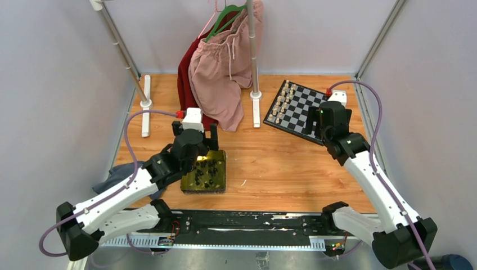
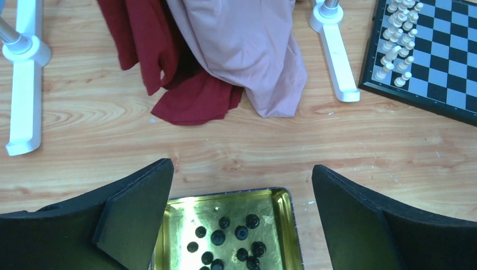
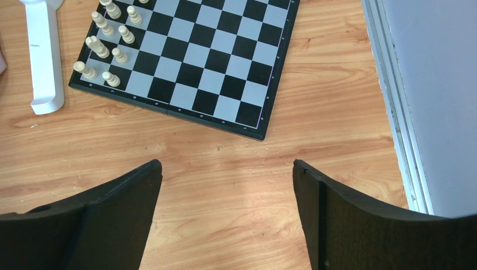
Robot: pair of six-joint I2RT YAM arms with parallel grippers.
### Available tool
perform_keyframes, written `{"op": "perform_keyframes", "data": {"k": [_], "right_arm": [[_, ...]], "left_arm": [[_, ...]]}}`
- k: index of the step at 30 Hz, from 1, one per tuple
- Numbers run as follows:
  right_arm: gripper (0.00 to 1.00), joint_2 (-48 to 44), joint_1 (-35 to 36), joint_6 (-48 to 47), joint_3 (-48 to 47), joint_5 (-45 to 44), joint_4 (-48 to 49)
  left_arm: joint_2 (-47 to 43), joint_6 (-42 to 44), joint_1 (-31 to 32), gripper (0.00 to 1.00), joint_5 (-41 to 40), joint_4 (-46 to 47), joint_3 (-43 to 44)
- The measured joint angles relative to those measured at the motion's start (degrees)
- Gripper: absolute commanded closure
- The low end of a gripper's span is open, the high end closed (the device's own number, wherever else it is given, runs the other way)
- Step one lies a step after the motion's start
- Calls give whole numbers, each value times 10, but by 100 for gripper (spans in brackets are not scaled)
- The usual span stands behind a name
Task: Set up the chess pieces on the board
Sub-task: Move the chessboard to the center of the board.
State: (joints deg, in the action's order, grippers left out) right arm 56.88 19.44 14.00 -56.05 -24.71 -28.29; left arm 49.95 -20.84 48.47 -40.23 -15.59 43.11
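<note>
The board [image 1: 298, 109] lies at the back right, with cream-white pieces [image 1: 283, 101] in two rows along its left side. No black piece stands on it. The black chess pieces [image 2: 241, 232] lie loose in a shiny yellow-green tray [image 2: 287, 225] at the centre left, also seen from above as the chess pieces [image 1: 209, 169] in the tray [image 1: 203, 191]. My left gripper [image 2: 242, 169] hangs open above the tray's far edge and holds nothing. My right gripper [image 3: 227, 164] is open and empty over bare wood, just short of the board's [image 3: 208, 62] near corner.
A clothes rack with a pink garment [image 1: 222, 67] and a red one [image 1: 185, 79] stands at the back centre on white feet [image 1: 145, 104]. One foot [image 3: 42, 56] lies beside the board. Blue cloth [image 1: 115, 177] lies under my left arm. A metal frame rail [image 3: 394, 112] borders the right.
</note>
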Motion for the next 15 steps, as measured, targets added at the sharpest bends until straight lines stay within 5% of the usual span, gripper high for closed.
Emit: {"op": "perform_keyframes", "data": {"k": [15], "right_arm": [[16,305,-110,-2,-204,94,55]], "left_arm": [[146,17,-4,0,49,24,116]]}}
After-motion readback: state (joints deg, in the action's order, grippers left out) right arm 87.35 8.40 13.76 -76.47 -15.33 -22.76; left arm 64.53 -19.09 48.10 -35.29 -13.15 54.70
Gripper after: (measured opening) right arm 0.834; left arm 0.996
